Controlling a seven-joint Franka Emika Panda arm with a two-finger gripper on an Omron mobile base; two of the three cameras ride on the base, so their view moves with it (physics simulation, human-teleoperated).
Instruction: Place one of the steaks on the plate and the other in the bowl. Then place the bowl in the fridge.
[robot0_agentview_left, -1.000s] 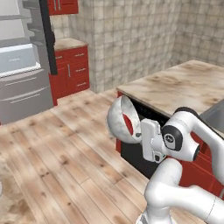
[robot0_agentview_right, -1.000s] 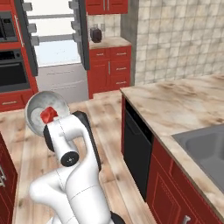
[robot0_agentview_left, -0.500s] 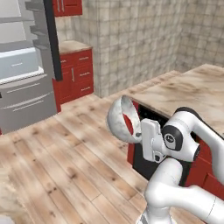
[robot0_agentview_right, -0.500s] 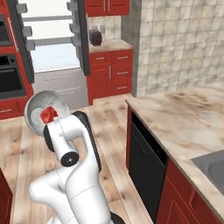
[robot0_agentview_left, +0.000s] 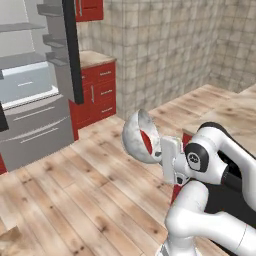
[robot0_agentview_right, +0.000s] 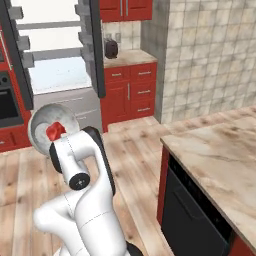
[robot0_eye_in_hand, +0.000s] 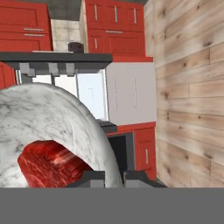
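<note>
Claw (robot0_eye_in_hand: 113, 177) clamped on rim of bowl (robot0_agentview_left: 137, 136), held mid-air tipped on its side facing the open fridge (robot0_agentview_left: 35, 95), steak (robot0_eye_in_hand: 50, 164) inside; rigid, probably slick stone or ceramic, so level it or the meat may slide out.

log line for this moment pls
phase: carry to fridge | held: bowl, tilted | contents: steak | gripper: shut on rim | fridge door: open
</note>
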